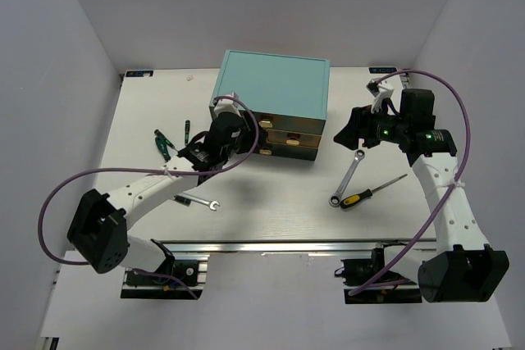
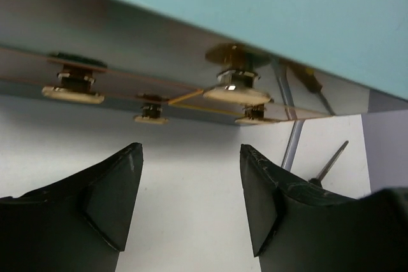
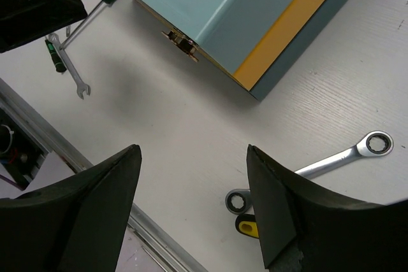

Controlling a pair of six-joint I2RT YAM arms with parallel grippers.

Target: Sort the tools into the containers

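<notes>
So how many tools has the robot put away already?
None yet, it seems. The ratchet wrench, small wrench, yellow-and-black screwdriver and a green screwdriver all lie on the table. In hand: the left end effector, open, faces the drawer handles of the teal chest, maybe to pull one. The right end effector hovers open and empty. To do: opening drawers and putting every tool inside.

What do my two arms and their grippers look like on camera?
The left arm and right arm match: white link shells, black joint housings and bases. A purple cable loops loosely beside each. The left gripper and right gripper each have two black, wedge-shaped fingers. Small green lights glow on the right wrist.
</notes>
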